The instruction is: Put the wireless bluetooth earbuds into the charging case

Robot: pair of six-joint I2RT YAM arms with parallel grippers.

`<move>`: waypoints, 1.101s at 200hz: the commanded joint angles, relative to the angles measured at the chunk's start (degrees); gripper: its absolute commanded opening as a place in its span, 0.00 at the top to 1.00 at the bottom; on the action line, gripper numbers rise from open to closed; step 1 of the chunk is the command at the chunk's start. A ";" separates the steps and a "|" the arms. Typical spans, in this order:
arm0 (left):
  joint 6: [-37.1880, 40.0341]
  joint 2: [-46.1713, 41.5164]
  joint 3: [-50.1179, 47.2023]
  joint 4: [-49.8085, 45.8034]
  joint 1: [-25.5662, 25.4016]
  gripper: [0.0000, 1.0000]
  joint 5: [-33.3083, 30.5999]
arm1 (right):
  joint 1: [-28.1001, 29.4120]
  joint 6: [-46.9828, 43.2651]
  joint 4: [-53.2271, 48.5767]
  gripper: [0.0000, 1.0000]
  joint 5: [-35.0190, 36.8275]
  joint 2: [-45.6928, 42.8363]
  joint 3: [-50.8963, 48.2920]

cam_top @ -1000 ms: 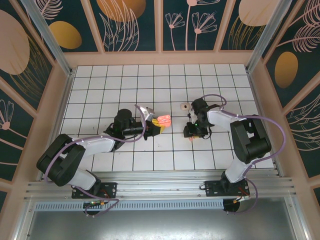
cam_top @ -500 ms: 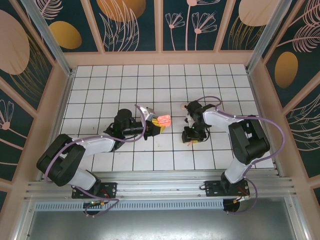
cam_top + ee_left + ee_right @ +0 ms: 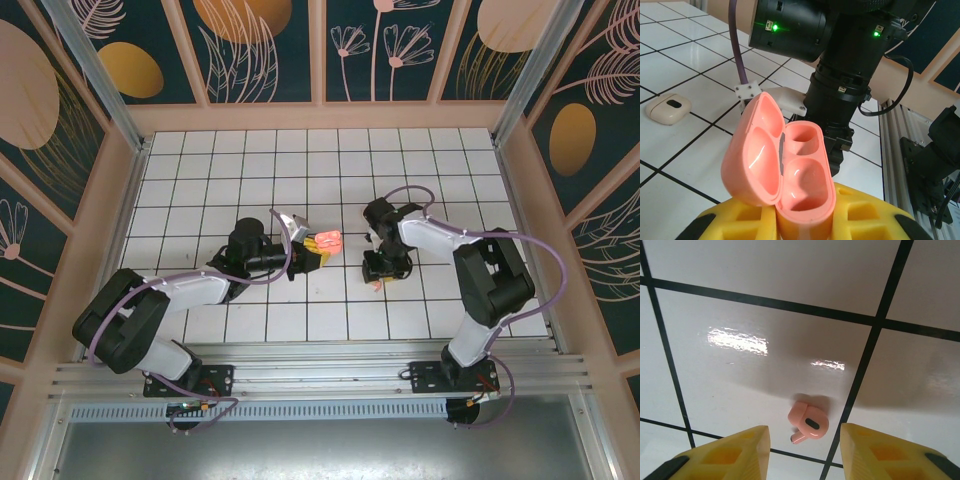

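Earbud (image 3: 807,426) on table (image 3: 765,300) — case (image 3: 328,240) leftward

I count one charging case (image 3: 790,175), with two wells (image 3: 802,142) in its lower half. I can count one pink earbud (image 3: 807,424), on the tiles right of the case and nearer the arm bases. One cream pebble-shaped piece (image 3: 669,107) with a dark spot lies left of the case in the left wrist view. There are two arms, the left arm (image 3: 180,288) and the right arm (image 3: 490,280), one on each side of the case.
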 commanded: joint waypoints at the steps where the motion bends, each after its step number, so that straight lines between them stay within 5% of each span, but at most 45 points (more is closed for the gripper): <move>1: 0.43 -1.54 1.08 -0.26 0.34 0.80 0.61 | 0.59 1.75 -0.85 0.59 1.03 1.02 0.70; 94: 0.94 -1.19 1.64 -0.89 0.40 0.79 0.21 | 0.85 0.96 4.99 0.62 -4.42 1.46 0.10; 220: 1.31 -1.16 2.60 -1.95 0.31 0.79 0.34 | 4.04 -0.51 -1.15 0.57 4.00 0.08 0.89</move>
